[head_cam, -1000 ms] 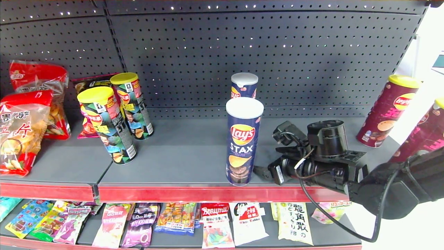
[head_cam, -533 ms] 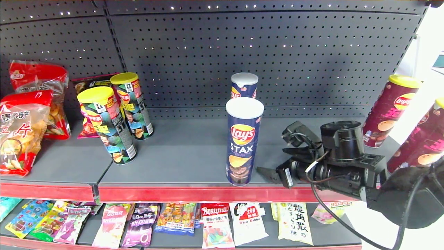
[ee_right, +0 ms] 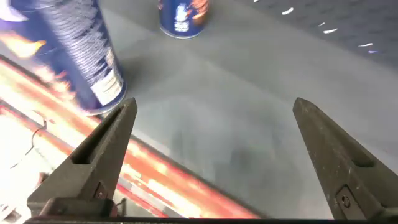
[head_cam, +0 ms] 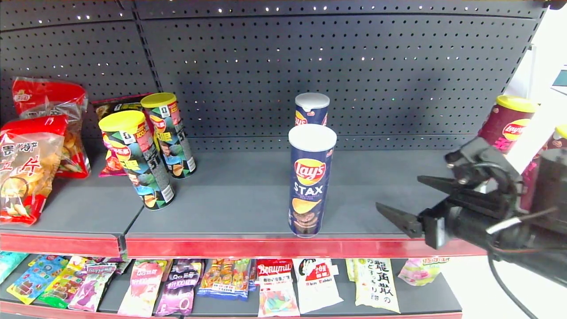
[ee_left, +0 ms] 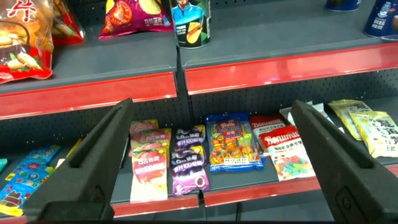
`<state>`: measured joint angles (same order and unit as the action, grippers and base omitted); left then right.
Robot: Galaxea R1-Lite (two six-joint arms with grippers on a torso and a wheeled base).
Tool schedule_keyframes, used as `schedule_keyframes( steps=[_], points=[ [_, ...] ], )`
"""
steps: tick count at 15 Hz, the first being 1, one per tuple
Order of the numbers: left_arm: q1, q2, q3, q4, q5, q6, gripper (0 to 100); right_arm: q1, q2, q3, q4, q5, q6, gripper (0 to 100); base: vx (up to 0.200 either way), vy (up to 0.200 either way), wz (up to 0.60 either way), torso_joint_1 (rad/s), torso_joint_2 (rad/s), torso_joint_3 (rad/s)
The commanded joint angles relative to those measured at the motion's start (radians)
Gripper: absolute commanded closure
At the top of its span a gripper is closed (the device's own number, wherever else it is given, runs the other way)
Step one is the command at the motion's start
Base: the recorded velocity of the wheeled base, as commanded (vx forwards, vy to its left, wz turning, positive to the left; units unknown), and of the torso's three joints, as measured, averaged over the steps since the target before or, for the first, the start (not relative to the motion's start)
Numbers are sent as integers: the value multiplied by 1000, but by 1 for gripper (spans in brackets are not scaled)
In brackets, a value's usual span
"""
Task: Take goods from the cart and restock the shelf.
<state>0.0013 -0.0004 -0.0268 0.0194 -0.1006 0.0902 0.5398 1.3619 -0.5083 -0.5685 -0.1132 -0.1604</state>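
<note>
— Where is the blue can?

— Upright on the shelf, close to its red front lip, about halfway along. A rear can of the same kind stands straight behind it, near the pegboard back.

— And the right gripper?

— To the right of the blue can and apart from it, level with the can's lower half, over the front of the shelf. Its jaws are apart with nothing between them. From the right wrist, the gripper looks over bare shelf, with the blue can off to one side and the rear can farther in.

— The left gripper?

— It is down low, facing the lower shelf. The jaws are wide apart and hold nothing. Past them lies a row of packets.

— What else is on the upper shelf?

— Two yellow-lid cans stand to the left of the blue can, one behind the other. Red bags are at the far left. Maroon cans stand at the right end, beyond the right gripper.
</note>
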Motion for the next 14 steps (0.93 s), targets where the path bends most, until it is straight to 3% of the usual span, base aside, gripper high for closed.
schedule_keyframes(
  steps=[1,2,3,6,11,12,13,14],
  points=[
    [0,2,-1,1,-1,0,0,-60,-488,103,257,-14,-27,0,0,0,0,0,0,0],
    [0,3,-1,1,1,0,0,-90,-567,99,346,-11,-27,0,0,0,0,0,0,0],
    [0,7,-1,2,1,0,0,-161,-744,97,526,-8,-22,0,0,0,0,0,0,0],
    [0,13,-1,2,-1,3,0,-267,-1031,120,756,-13,25,0,0,0,0,0,0,0],
    [0,2,1,1,-2,6,0,-230,-1362,261,908,-25,73,0,0,0,0,0,0,0],
    [0,2,1,-1,-4,14,0,-230,-1362,326,881,-74,130,0,0,0,0,0,0,0],
    [0,2,1,-1,-4,19,0,-230,-1362,356,846,-192,148,0,0,0,0,0,0,0],
    [0,2,1,-1,-4,20,0,-222,-1362,358,837,-226,148,0,0,0,0,0,0,0]
  ],
)
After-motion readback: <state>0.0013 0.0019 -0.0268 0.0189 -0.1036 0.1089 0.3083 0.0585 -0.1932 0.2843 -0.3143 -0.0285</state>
